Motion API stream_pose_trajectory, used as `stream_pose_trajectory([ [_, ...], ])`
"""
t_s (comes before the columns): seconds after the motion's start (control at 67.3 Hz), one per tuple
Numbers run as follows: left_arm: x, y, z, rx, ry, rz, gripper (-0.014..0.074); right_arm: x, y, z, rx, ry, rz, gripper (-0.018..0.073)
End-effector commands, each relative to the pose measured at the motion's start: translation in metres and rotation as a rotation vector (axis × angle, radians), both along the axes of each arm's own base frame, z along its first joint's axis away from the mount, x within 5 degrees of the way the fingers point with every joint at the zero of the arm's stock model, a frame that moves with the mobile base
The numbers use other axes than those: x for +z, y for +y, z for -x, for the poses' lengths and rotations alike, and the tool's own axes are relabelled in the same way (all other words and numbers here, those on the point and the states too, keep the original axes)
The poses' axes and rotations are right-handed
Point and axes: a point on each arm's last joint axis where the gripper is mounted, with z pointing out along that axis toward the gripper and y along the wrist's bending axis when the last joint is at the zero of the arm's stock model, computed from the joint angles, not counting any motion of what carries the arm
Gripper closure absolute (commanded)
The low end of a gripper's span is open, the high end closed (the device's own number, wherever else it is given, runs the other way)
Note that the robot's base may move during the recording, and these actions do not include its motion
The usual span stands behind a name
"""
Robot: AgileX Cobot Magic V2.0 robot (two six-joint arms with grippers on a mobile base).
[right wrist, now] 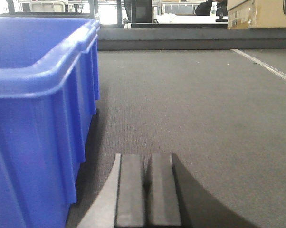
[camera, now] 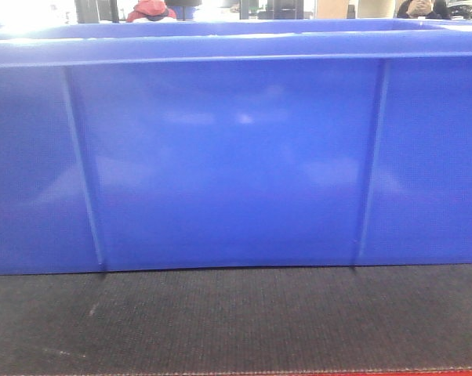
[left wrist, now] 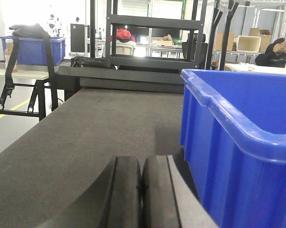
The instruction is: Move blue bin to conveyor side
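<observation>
The blue bin (camera: pixel 236 157) stands upright, long side across the belt (camera: pixel 236 321).

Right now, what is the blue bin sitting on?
The blue bin rests on the dark woven conveyor belt, red edge strip nearest the camera. The belt under it and the bin's floor are hidden.

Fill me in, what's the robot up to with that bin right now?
The blue bin sits on the dark conveyor belt, filling the front view. The left gripper is low over the belt on one side of the bin, the right gripper on the other. Both have their jaws shut and empty, and neither touches the bin. Nothing is gripped at this moment.
</observation>
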Motion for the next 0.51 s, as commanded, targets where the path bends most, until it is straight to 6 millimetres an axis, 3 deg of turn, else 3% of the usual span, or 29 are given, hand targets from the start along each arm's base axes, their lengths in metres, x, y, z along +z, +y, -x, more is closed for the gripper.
stream_pose_trajectory([
  [0.0,0.0025,0.0002,0.0006,0.004,-0.024,0.003,0.0603,0.0056,-0.0006,0.0000,-0.008,-0.070,0.000,0.0645],
  [0.193,0.0025,0.0002,0.0006,0.004,-0.024,0.003,0.0603,0.0137,-0.0013,0.0004,-0.016,-0.160,0.000,0.0645],
  [0.49,0.0025,0.0002,0.0006,0.004,-0.024,0.003,0.0603,0.0108,-0.0007,0.0001,-0.007,-0.127,-0.003,0.0645],
])
